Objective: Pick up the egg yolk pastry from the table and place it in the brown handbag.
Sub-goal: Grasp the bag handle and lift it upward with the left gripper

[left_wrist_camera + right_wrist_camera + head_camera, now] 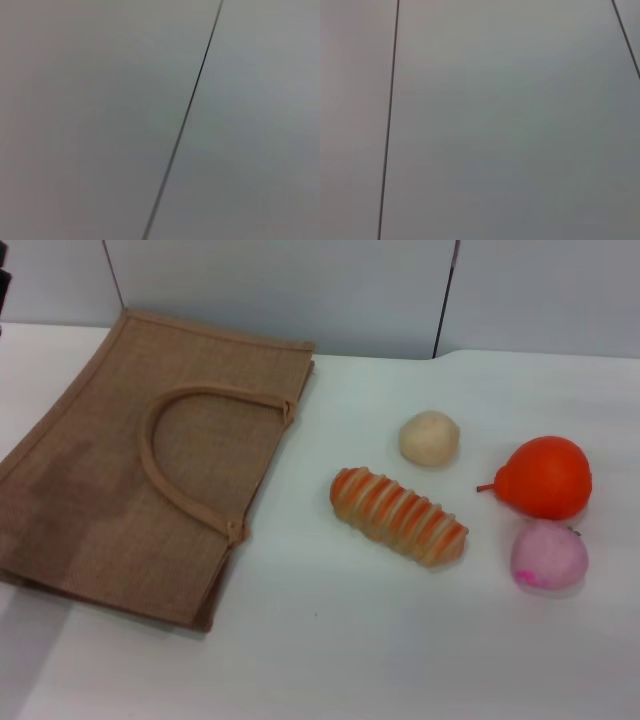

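On white table [330,650]: egg yolk pastry [429,438], smooth cream ball, between striped bread [399,516] and orange pear [545,477]; pink ball [549,554] beside; brown handbag [140,460], woven jute, flat at left; grippers barely seen, state unknown

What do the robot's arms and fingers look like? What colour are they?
These pictures can't tell us much. Only a dark bit of the left gripper shows at the edge of the head view; it shows the white table with the brown handbag and the egg yolk pastry. Both wrist views show just plain grey panels with thin dark seams.
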`<state>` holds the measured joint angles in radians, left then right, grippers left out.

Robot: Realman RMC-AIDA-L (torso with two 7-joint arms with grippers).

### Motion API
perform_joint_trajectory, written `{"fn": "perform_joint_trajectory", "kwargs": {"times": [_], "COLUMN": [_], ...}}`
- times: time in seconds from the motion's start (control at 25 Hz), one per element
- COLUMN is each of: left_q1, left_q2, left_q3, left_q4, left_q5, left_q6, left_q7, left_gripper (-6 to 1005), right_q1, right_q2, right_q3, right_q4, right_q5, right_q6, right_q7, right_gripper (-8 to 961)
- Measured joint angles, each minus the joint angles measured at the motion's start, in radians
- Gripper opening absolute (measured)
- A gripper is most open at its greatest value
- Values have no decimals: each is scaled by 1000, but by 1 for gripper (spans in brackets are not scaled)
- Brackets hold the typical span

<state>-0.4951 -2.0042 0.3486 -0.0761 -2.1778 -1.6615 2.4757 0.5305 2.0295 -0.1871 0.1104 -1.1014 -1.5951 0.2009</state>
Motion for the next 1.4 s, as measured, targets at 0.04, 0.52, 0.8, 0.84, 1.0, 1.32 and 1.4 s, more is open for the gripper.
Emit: {"fn": "perform_joint_trajectory", "kwargs": {"times": [0.04,0.52,0.8,0.84,1.0,1.32,1.4], "left_q1": [-1,-54,-92,-92,-112,-207,-229], "left_q2": [9,153,151,151,124,98,96], "left_q3": [28,378,419,419,418,416,415], "left_q4": [16,269,588,588,745,756,726], "left_q5": [0,287,894,894,1143,1436,1474], "left_q6": [20,398,592,592,589,604,626], "left_q7": [-60,-924,-1484,-1484,-1651,-1697,-1704], "left_gripper": [708,706,705,705,704,686,651], "right_q1": [0,-2,-5,-6,-6,-2,-2], "right_q2": [0,0,-2,-2,-3,-3,-3], "right_q3": [0,0,7,8,8,8,8], "right_q4": [0,0,0,0,-2,-3,-2], "right_q5": [0,0,0,0,0,0,0], "right_q6": [0,-1,-2,-2,-1,0,0], "right_q7": [0,0,0,0,0,0,0], "right_gripper": [881,881,882,882,882,881,881]}}
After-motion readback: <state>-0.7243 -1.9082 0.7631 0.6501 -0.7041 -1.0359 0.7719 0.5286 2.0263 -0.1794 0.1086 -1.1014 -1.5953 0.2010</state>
